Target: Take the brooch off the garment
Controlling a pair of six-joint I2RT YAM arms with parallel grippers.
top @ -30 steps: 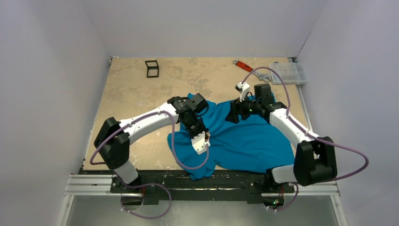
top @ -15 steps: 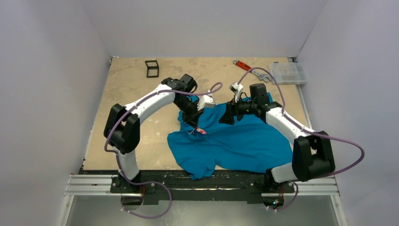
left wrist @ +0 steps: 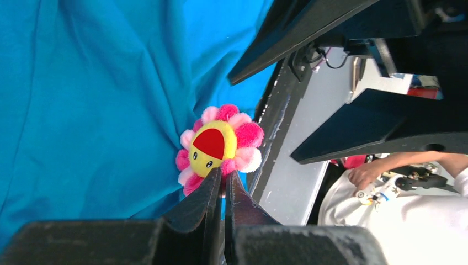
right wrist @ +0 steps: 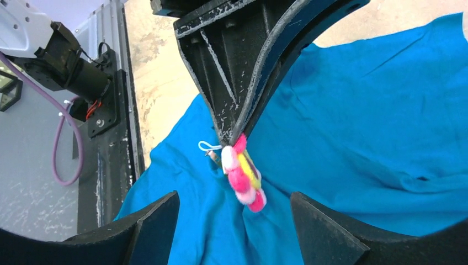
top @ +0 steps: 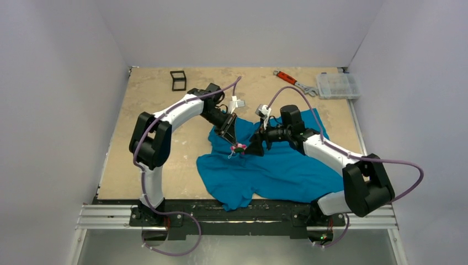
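Near the middle of the worktop, a little toward its near edge, the left gripper (top: 235, 143) points downward with its two black fingers pressed together on the lower petals of the brooch (top: 239, 148). From the left wrist camera the fingertips (left wrist: 214, 185) nip the pink rim of the flower just under its yellow face, which has a red patch and two small dark dots. The brooch is held in the air above the garment (top: 287, 171), clear of the blue folds below it. From the right wrist camera the flower hangs edge-on below the left gripper's tips, with a small white loop just beside it.

Facing it from the right, the right gripper (top: 251, 150) has its fingers spread wide and holds nothing. Its fingers (right wrist: 149, 226) frame the brooch from either side without touching it, low over the shirt.

The garment lies crumpled from the middle of the worktop (top: 154, 110) toward the near right corner, one fold reaching the near edge. Well apart, along the far edge, a small black frame (top: 177, 80) stands left of centre, a red-handled wrench (top: 290, 80) lies right of centre, and a clear plastic box (top: 338, 85) sits in the far right corner.
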